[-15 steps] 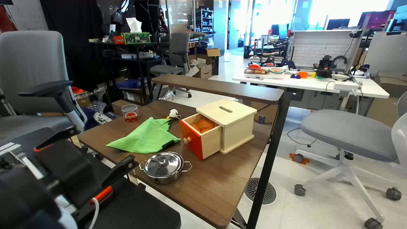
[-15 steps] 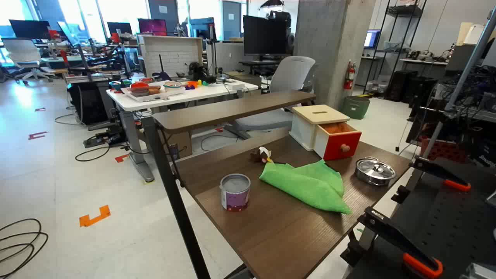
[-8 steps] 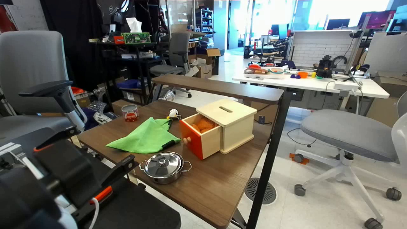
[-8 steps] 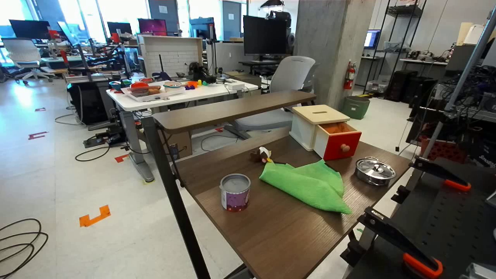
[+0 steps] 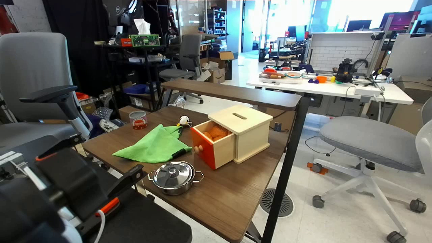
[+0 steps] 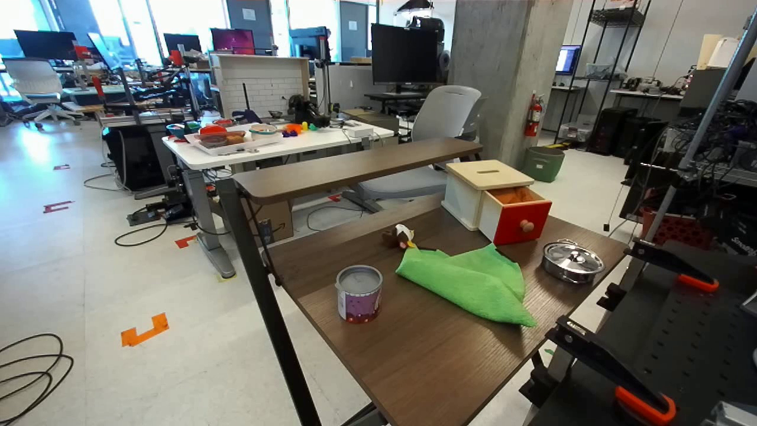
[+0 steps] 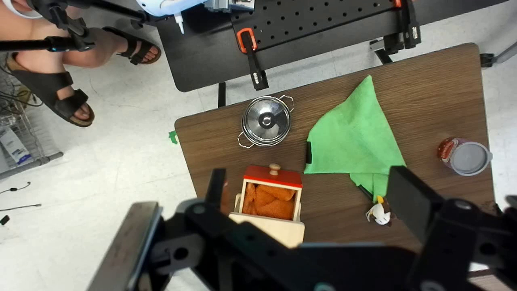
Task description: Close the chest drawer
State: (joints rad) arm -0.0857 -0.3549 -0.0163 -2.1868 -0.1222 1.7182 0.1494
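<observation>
The chest drawer stands pulled partway out, and its orange-red front panel with a round wooden knob shows in both exterior views (image 5: 208, 152) (image 6: 510, 225) and in the wrist view (image 7: 262, 173). Soft orange material lies inside the drawer. The pale wood chest (image 5: 253, 139) stands upright on the brown table, and its slotted top shows in an exterior view (image 6: 502, 175). My gripper (image 7: 309, 173) is wide open and empty, with its fingers far apart in the wrist view. The drawer appears between them, nearer the left finger, well below. The gripper's body hides part of the chest top there.
A lidded metal pot (image 7: 266, 121) stands in front of the drawer. A green cloth (image 7: 355, 137) and a small bird toy (image 7: 379, 213) lie beside it. A tin can (image 6: 359, 293) stands farther along the table. A raised shelf (image 6: 355, 168) spans the table's back edge.
</observation>
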